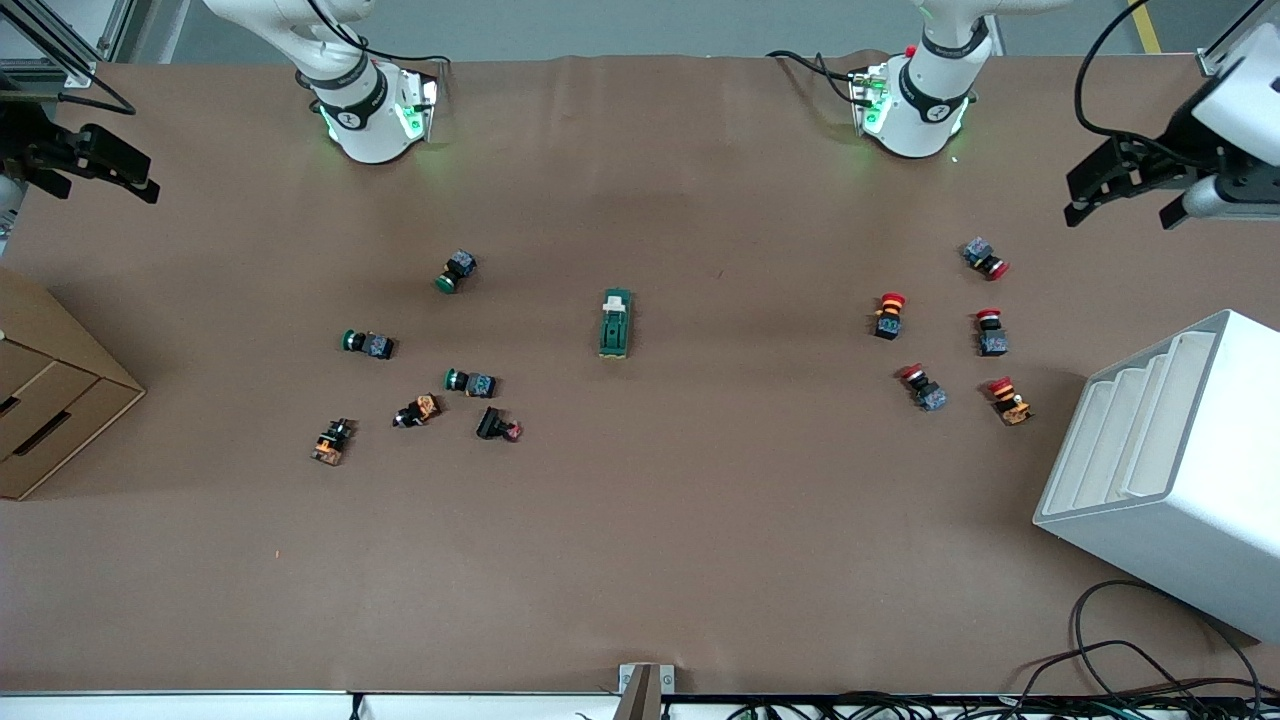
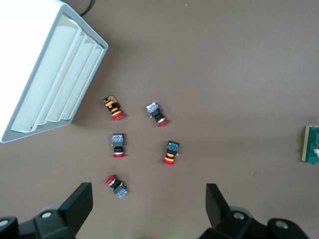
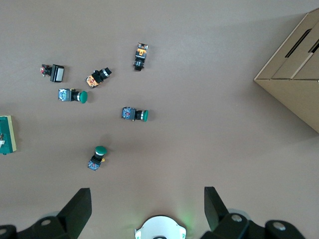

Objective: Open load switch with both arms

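Note:
The load switch [image 1: 615, 323], a dark-green block with a white tab at the end toward the robots' bases, lies flat mid-table between the two arms. It shows at the edge of the left wrist view [image 2: 312, 144] and of the right wrist view [image 3: 7, 134]. My left gripper [image 1: 1120, 213] hangs open and empty over the table's left-arm end, above the red buttons. In its own view, the left gripper [image 2: 148, 206] holds nothing. My right gripper [image 1: 105, 188] hangs open and empty over the right-arm end; in its own view, the right gripper [image 3: 147, 206] is over bare table.
Several green and orange push buttons [image 1: 470, 382] lie scattered toward the right arm's end. Several red ones [image 1: 890, 315] lie toward the left arm's end. A cardboard drawer box [image 1: 50, 400] stands at one table end and a white slotted rack [image 1: 1170, 470] at the other.

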`<state>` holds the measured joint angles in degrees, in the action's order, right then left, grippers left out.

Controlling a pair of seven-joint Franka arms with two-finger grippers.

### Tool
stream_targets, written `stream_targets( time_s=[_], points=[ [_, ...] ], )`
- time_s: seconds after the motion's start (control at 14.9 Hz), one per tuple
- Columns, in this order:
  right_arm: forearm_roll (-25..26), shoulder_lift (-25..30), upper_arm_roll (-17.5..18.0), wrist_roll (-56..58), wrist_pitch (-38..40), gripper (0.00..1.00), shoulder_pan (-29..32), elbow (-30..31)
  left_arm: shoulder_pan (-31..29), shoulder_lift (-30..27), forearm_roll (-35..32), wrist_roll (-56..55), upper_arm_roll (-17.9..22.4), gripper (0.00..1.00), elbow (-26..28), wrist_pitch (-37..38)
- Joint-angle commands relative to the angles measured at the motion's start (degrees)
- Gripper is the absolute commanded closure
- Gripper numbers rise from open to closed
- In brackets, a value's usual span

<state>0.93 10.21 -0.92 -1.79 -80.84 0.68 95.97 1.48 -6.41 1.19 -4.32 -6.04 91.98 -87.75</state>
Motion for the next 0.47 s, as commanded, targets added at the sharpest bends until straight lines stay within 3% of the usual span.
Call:
stream_targets(
  time_s=[0.0, 0.4],
  points=[
    [-2.15, 1.30, 0.66, -0.85, 0.86, 0.00, 0.99, -0.08, -0.16, -0.97, -0.13, 0.72, -0.82, 0.00, 0.32, 1.08],
    [-2.52, 1.30, 0.75, -0.14, -0.20, 0.00, 0.90, -0.26, 0.10, 1.23, -2.60, 0.72, -1.34, 0.00, -1.88, 1.53]
  ],
)
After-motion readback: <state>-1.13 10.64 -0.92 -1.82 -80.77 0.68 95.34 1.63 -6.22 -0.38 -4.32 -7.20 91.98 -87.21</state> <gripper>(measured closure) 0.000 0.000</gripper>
